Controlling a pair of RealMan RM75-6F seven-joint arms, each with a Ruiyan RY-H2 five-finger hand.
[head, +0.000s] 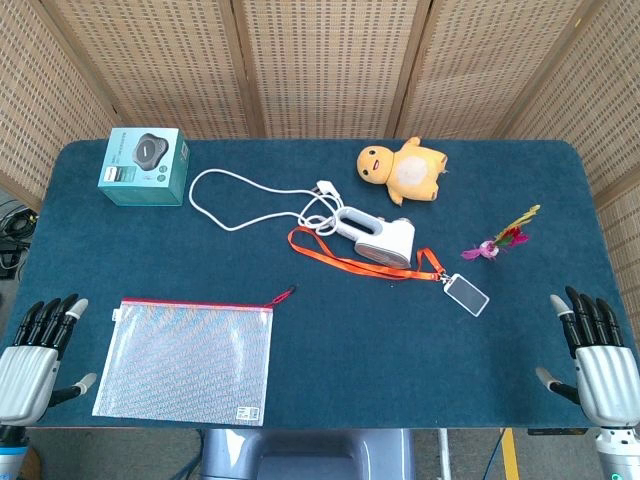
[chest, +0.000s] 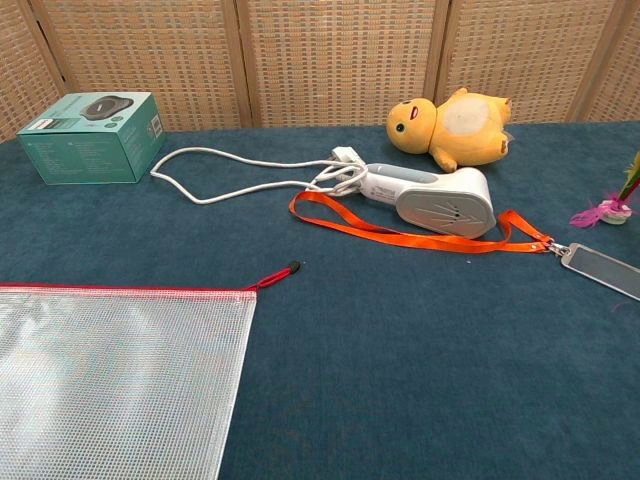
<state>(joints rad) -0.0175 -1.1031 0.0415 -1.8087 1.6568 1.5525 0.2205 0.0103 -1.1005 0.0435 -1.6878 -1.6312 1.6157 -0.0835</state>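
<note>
Left hand (head: 32, 352), empty with fingers spread, sits at lower left of the head view just beside the mesh zip pouch (head: 187, 359), whose long axis runs left-right; right hand (head: 600, 365), also spread and empty, is well apart at lower right.
</note>
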